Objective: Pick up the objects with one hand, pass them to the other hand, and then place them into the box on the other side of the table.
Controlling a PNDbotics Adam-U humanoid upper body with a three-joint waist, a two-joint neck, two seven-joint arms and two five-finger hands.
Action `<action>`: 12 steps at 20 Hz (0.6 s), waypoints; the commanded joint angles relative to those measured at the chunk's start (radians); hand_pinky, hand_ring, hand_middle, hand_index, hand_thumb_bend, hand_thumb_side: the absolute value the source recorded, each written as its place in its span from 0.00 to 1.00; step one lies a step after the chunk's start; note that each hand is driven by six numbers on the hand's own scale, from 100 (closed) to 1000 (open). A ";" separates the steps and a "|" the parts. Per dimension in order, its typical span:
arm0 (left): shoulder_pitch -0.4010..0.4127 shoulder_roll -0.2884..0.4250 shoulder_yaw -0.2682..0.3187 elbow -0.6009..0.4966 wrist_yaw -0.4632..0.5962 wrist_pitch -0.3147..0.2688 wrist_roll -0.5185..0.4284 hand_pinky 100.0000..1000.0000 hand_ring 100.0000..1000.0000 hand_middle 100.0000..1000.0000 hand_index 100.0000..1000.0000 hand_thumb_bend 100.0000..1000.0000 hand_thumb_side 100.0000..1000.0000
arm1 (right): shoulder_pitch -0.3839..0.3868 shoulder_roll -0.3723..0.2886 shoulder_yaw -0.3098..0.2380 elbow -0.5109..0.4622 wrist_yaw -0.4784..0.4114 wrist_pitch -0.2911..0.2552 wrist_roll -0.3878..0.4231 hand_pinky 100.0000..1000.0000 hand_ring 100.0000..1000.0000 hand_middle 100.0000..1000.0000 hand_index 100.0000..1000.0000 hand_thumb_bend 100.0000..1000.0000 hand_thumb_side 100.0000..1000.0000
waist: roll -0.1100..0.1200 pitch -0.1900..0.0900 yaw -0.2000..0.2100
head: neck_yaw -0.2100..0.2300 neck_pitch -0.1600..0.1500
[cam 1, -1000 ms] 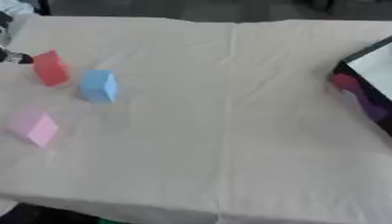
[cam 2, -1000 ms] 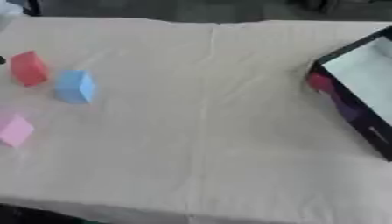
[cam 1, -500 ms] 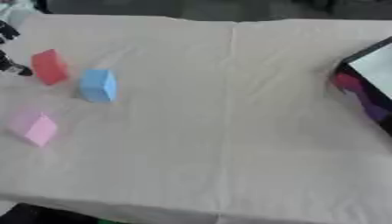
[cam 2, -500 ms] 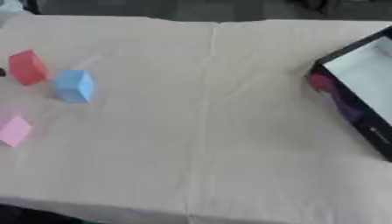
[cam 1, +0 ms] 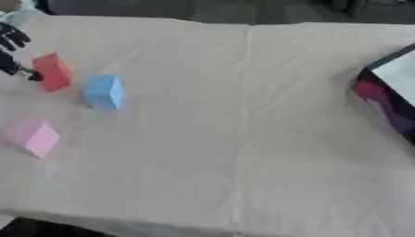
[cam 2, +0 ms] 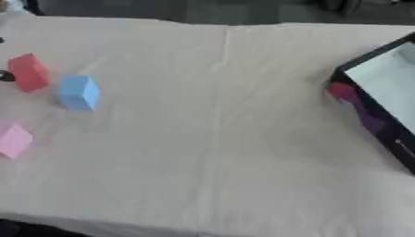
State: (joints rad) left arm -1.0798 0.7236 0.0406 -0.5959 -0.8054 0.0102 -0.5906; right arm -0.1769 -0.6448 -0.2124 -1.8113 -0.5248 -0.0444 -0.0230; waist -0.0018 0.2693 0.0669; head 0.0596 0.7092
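The left hand (cam 1: 11, 51) is reaching in at the desk's (cam 1: 243, 139) left edge, fingers spread wide around nothing, one fingertip touching the red block (cam 1: 52, 71). The blue block (cam 1: 104, 91) is standing just beside; a sideways nudge risks toppling red or displacing it. The box (cam 2: 381, 97) is sitting well apart, far right.

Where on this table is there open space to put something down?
The wide cloth stretch between the blue foam block and the black box is bare. The left edge is crowded: red block, pink block, and the left robot hand beside the red one.
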 commanded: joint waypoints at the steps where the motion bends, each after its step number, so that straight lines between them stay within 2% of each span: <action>1: -0.038 0.016 0.017 0.008 -0.050 0.018 0.003 0.87 0.84 0.78 0.84 0.68 0.00 | -0.013 -0.014 -0.002 -0.003 0.010 0.004 0.007 1.00 1.00 1.00 1.00 0.00 0.55 | 0.001 -0.011 -0.004 | 0.005 -0.010; 5: -0.049 0.015 0.028 0.028 -0.110 0.044 0.017 0.87 0.85 0.78 0.84 0.70 0.00 | -0.012 -0.006 0.001 0.002 0.020 0.009 0.012 1.00 1.00 1.00 1.00 0.00 0.55 | 0.001 -0.005 -0.007 | 0.011 -0.011; 12: -0.050 0.013 0.061 0.072 -0.156 0.107 0.078 0.87 0.85 0.78 0.83 0.60 0.00 | -0.015 0.008 0.008 0.009 0.034 0.019 0.021 1.00 1.00 1.00 1.00 0.00 0.55 | 0.000 0.005 -0.016 | 0.028 -0.019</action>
State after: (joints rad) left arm -1.1088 0.7127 0.0900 -0.5218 -0.9526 0.1056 -0.5220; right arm -0.1830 -0.6188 -0.1996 -1.7959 -0.4980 -0.0271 -0.0048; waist -0.0021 0.2900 0.0526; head 0.0813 0.7005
